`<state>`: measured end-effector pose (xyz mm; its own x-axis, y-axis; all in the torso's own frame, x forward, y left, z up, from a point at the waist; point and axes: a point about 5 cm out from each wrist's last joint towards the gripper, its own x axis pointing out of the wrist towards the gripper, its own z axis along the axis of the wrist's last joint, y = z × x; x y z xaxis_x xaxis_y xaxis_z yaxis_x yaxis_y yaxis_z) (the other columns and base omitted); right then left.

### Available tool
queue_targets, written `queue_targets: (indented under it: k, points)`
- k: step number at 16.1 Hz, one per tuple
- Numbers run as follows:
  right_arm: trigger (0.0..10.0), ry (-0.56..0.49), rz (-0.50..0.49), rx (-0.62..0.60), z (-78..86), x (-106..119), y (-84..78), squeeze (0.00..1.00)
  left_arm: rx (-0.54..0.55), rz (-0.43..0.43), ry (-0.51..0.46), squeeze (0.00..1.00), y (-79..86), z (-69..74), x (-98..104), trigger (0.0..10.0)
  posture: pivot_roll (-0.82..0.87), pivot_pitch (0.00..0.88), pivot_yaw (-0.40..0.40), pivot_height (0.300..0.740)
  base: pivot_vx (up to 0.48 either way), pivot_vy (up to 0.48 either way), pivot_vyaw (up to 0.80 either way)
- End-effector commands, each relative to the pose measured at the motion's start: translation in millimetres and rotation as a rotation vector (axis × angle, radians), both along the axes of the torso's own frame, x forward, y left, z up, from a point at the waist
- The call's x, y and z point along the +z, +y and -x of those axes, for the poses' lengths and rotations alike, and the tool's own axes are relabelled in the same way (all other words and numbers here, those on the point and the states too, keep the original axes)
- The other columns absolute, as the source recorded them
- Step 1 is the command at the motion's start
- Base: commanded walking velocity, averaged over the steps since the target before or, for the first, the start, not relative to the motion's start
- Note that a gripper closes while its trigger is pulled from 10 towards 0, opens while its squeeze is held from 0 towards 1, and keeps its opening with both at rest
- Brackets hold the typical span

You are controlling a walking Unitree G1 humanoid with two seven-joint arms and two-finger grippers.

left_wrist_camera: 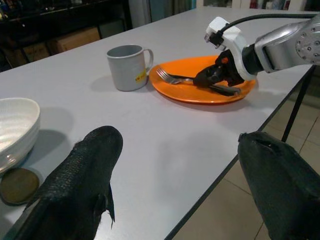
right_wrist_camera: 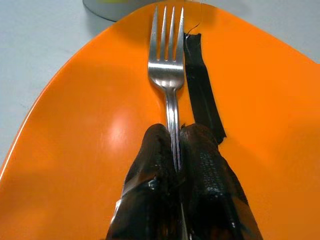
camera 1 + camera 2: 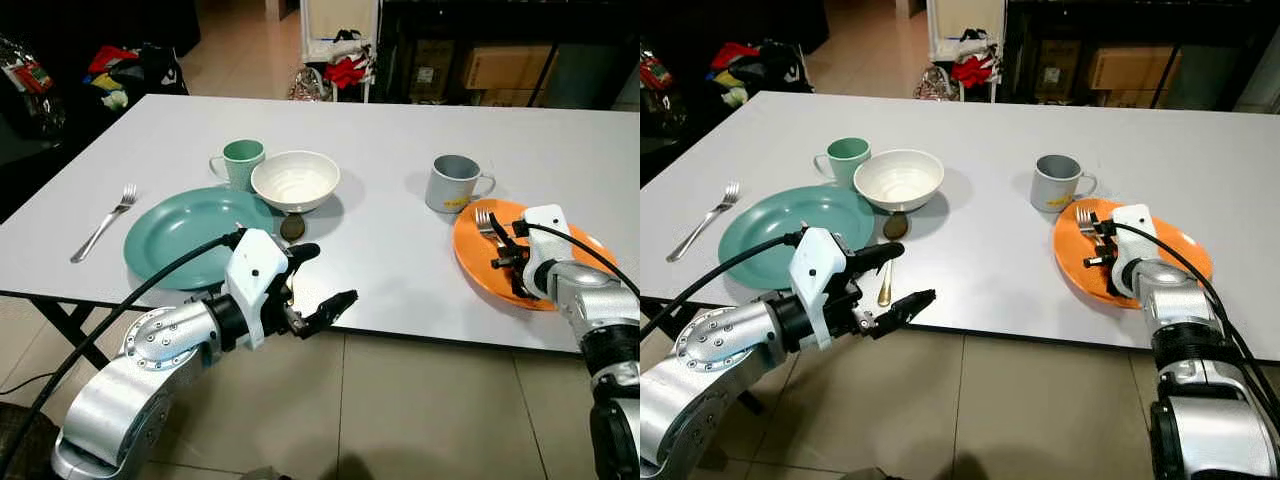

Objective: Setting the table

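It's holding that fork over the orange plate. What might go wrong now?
The right tool pinches the fork by its thin handle, so it might twist or slip onto the orange plate. The grey mug stands just beyond the tines, so a forward sweep may knock it. The left tool, open at the table's edge, might bump it.

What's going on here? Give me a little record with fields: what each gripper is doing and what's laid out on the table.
right gripper: shut on a fork, over the orange plate
left gripper: open, holding nothing, at the table's near edge
left place: teal plate, green mug, white bowl, second fork on the table left of the plate
right place: grey mug behind the orange plate
table: white
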<state>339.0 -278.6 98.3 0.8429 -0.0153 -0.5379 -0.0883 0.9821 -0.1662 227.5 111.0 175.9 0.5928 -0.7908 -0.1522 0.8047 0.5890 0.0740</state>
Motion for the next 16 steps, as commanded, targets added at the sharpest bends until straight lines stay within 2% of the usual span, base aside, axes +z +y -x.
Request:
queue_targets:
  k: [1, 2, 4, 7, 8, 10, 11, 13, 14, 15, 16]
  points:
    - [10.0, 0.011, -0.017, -0.005, 0.0, -2.3, -0.5, 0.7, -0.018, -0.011, -0.005, 0.0, -1.0, 0.3, 2.0, 10.0, -0.01, 0.0, 0.074, 0.74, 0.0, 0.0, 0.0]
    - [10.0, -0.001, -0.024, -0.013, -1.1, 0.4, -2.5, 1.0, -0.019, -0.013, -0.007, 0.0, -0.8, -0.2, 2.2, 10.0, -0.01, 0.0, 0.073, 0.74, 0.0, 0.0, 0.0]
    - [10.0, -0.016, -0.031, -0.011, -2.5, 4.1, -2.8, 1.0, -0.02, -0.012, -0.008, 0.0, -0.6, -0.4, 2.4, 10.0, -0.01, 0.0, 0.071, 0.74, 0.0, 0.0, 0.0]
    - [10.0, -0.098, -0.022, -0.008, -2.7, 31.5, -3.0, 1.0, -0.031, 0.007, -0.007, 0.0, -0.1, 0.4, 3.5, 10.0, -0.01, 0.0, 0.073, 0.74, 0.0, 0.0, 0.0]
    - [10.0, -0.128, -0.039, -0.005, 3.7, 43.8, -0.8, 1.0, -0.03, 0.031, -0.009, 0.0, -0.7, 1.1, 5.8, 10.0, -0.02, 0.0, 0.075, 0.74, 0.0, 0.0, 0.0]
    - [10.0, -0.164, -0.02, 0.055, 36.6, 67.9, 8.7, 1.0, -0.024, 0.045, -0.024, 0.0, 0.1, 2.7, 11.3, 10.0, -0.03, 0.0, 0.081, 0.74, 0.0, 0.0, 0.0]
    - [10.0, -0.181, -0.012, 0.067, 45.7, 73.8, 11.8, 1.0, -0.016, 0.051, -0.027, 0.0, 1.1, 3.2, 12.4, 10.0, -0.03, 0.0, 0.083, 0.74, 0.0, 0.0, 0.0]
    - [10.0, -0.312, -0.056, 0.196, 75.7, 92.6, 51.1, 1.0, 0.047, 0.112, -0.034, 0.0, 8.2, 7.3, 16.7, 10.0, -0.07, 0.0, 0.112, 0.74, 0.0, 0.0, 0.0]
    - [10.0, -0.376, -0.129, 0.237, 85.5, 94.7, 78.2, 1.0, 0.154, 0.167, -0.038, 0.0, 14.9, 6.7, 17.7, 10.0, -0.09, 0.0, 0.122, 0.74, 0.0, 0.0, 0.8]
    - [10.0, -0.409, -0.169, 0.29, 97.3, 91.2, 104.1, 1.0, 0.289, 0.174, -0.04, 0.0, 23.8, 4.1, 16.8, 10.0, -0.08, 0.0, 0.122, 0.74, 0.0, 0.0, 0.8]
    - [10.0, -0.421, -0.212, 0.313, 106.0, 85.3, 120.3, 1.0, 0.396, 0.149, -0.056, 0.0, 31.0, 1.8, 15.8, 10.0, -0.08, 0.0, 0.122, 0.74, 0.0, 0.0, 0.8]
